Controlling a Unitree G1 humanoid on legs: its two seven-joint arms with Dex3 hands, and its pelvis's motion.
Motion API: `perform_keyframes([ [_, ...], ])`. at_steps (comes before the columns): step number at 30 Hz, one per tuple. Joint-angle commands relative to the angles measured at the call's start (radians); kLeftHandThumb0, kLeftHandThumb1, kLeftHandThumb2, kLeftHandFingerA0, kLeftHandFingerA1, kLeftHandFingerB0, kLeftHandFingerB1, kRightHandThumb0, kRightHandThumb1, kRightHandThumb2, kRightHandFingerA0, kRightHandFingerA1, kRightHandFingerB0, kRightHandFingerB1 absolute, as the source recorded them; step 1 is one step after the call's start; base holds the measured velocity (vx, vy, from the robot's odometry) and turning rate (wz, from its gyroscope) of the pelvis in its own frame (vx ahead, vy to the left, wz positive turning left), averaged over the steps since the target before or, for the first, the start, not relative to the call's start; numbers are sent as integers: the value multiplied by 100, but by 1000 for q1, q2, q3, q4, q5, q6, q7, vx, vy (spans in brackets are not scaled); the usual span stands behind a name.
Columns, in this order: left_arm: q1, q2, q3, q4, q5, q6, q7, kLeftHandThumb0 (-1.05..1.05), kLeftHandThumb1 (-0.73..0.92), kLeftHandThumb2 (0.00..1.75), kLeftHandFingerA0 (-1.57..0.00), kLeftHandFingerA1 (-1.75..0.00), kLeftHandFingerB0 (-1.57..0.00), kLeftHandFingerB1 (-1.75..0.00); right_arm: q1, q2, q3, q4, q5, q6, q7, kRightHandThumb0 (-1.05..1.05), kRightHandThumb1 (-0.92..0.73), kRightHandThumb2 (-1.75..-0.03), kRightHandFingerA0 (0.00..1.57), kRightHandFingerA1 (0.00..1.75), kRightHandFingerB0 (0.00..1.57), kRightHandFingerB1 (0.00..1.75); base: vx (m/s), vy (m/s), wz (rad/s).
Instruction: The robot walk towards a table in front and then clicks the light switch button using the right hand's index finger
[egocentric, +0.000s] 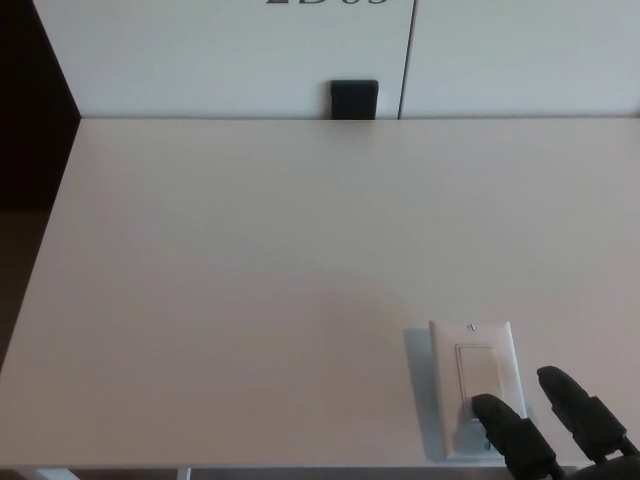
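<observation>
White desk fills most of the frame, bare apart from one thing. Light switch lies flat on the desk in the lower right of the frame, close to the near edge — a white wall plate with a tall rocker button in its middle and a small screw mark at the top. It sits slightly tilted against the desk edge.

Right hand comes in at the bottom right corner, black, only partly in frame. Two thick fingers show, spread apart and holding nothing, so the hand is open. The finger toward frame left has its tip over the lower part of the rocker button; whether it actually touches the plate can't be told from this angle. The other finger points up-left, just beside the plate's right edge, over bare desk. Thumb is not visible.

Left hand is out of frame.

Behind the desk, along the top of the frame, white cabinet panels with a vertical seam right of centre and part of some dark lettering cut off at the top edge. A small black block sits at the desk's far edge, centre top. Dark strip down the upper left of the frame — too dark to make out.
</observation>
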Motion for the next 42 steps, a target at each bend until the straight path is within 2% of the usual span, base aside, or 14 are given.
perform_keyframes([
  [1, 0, 17, -1, 9, 13, 14, -4, -66, 35, 94, -41, -82, -36, -67, 30, -29, 15, 26, -14, 39, -14, -80, -51, -83, 0, 0, 17, 35, 0, 0, 0],
  [2, -4, 16, 0, 14, 11, 19, -5, -68, 46, 68, -33, -97, -38, -66, 27, -32, 19, 36, -16, 42, -23, -80, -51, -83, 0, 0, 16, 35, 0, 0, 0],
  [10, -12, 16, 2, 19, 6, 24, -13, -69, 35, 94, -40, -84, -36, -67, 10, -44, 36, 51, -1, 63, -16, -79, -50, -82, 0, 0, 16, 34, 0, 0, 0],
  [14, -16, 16, 2, 20, 9, 24, -11, -67, 46, 68, -33, -96, -37, -66, 6, -50, 40, 38, 0, 70, -13, -81, -52, -83, 0, 0, 14, 31, 0, 0, 0],
  [15, -9, 18, 0, 2, 13, 29, -12, -66, 35, 94, -40, -81, -36, -67, 14, -54, 35, 11, 10, 65, -2, -74, -49, -84, 0, 8, 8, 31, 0, 0, 0],
  [19, -31, 17, 1, 49, 7, 8, -17, -70, 47, 67, -32, -99, -37, -67, 43, -69, 14, -67, 57, 26, -46, -67, -61, -61, 0, 9, 14, 26, 0, 0, 0],
  [20, -33, 18, 0, 54, 9, 6, -16, -69, 45, 67, -32, -98, -36, -66, 53, -72, 8, -88, 73, 17, -46, -74, -50, -85, 0, 9, 9, 31, 0, 0, 0],
  [21, -32, 18, -2, 49, 13, 14, -13, -66, 34, 94, -41, -83, -36, -67, 76, -78, -5, -137, 103, 1, -43, -75, -52, -87, 0, 9, 9, 31, 0, 0, 0],
  [23, -29, 16, -5, 39, 21, 21, -6, -64, 34, 94, -40, -82, -36, -67, 124, -99, -43, -239, 148, -55, -102, -70, -69, -64, 0, 11, 14, 26, 0, 0, 0],
  [30, -15, 27, -7, 21, 25, 20, -6, -65, 35, 95, -41, -82, -35, -66, 254, -134, -123, -320, 234, -151, -130, -71, -49, -87, 0, 21, 11, 35, 0, 0, 0],
  [31, -11, 27, -7, 14, 25, 24, -7, -65, 35, 95, -41, -82, -35, -66, 259, -136, -127, -309, 236, -160, -140, -70, -63, -59, 0, 28, 15, 27, 0, 0, 0],
  [39, -3, 26, -12, 5, 38, 42, 4, -65, 35, 95, -43, -83, -34, -65, 254, -142, -172, -127, 255, -235, -251, -73, -51, -85, 5, 24, 16, 41, 0, 0, 0],
  [40, -7, 28, -14, 13, 45, 36, 10, -64, 35, 95, -44, -83, -34, -65, 255, -150, -184, -97, 253, -234, -258, -70, -66, -59, 6, 26, 23, 29, 0, 0, 0],
  [42, -17, 28, -13, 22, 46, 34, 12, -64, 35, 95, -44, -83, -34, -65, 259, -155, -206, -87, 255, -229, -244, -74, -53, -87, 5, 25, 14, 41, 0, 0, 0],
])
